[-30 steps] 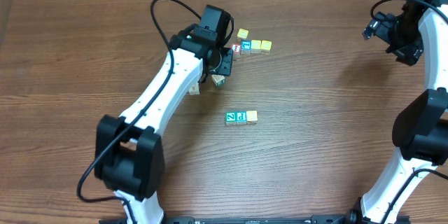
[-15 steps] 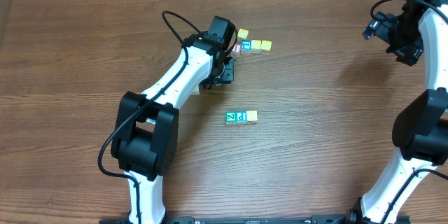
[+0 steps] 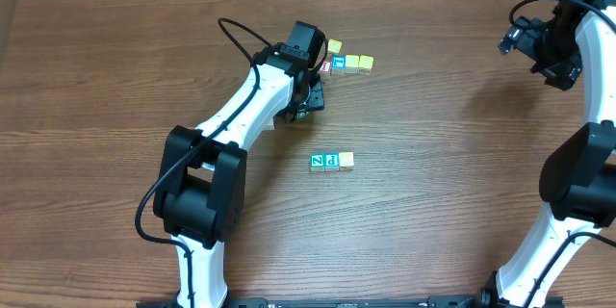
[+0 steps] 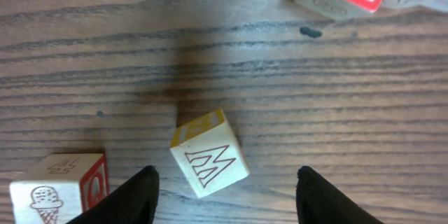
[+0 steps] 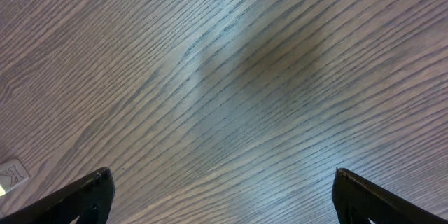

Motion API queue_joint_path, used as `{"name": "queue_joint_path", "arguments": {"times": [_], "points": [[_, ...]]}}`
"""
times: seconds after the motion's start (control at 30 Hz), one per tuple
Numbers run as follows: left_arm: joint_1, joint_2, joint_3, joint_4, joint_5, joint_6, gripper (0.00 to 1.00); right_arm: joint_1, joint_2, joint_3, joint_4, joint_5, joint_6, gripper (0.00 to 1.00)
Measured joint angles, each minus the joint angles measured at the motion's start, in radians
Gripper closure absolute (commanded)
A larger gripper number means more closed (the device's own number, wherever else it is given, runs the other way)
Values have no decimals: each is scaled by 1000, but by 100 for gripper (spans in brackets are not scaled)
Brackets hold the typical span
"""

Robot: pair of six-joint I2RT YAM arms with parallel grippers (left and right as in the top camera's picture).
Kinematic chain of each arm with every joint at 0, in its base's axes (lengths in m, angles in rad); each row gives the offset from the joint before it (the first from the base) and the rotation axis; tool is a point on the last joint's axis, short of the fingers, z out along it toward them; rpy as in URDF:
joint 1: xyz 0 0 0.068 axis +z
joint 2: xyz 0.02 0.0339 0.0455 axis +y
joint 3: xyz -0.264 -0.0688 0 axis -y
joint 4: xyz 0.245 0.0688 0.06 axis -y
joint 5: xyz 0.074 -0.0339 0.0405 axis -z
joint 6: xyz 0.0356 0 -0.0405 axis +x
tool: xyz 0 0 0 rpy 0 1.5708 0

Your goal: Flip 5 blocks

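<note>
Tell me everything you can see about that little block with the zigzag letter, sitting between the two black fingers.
The block is a small cube of pale wood. Its upward face carries a letter drawn in dark outline, an M or a W. A neighbouring face shows yellow print. It seems to sit flat on the wooden table, turned askew to the left hand, whose open black fingers stand on either side without touching it. Nothing else touches it.

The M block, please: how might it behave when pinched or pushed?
The M block looks like rigid wood, so it likely won't deform. Lying askew inside the open left hand, it may twist when pinched. Being flat-faced, it should slide, not roll.
</note>
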Motion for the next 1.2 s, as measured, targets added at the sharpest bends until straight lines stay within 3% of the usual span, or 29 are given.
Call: {"name": "queue_joint_path", "arguments": {"times": [0.23,0.73,0.83,1.2], "points": [[-6,3,-11,27,-5,-18,52,0,0,0,0,0,0,0],[-10,8,-20,30,-53,-50,57,0,0,0,0,0,0,0],[-10,9,-42,46,-58,-58,67,0,0,0,0,0,0,0],[-10,11,-68,72,-64,-55,66,0,0,0,0,0,0,0]]}}
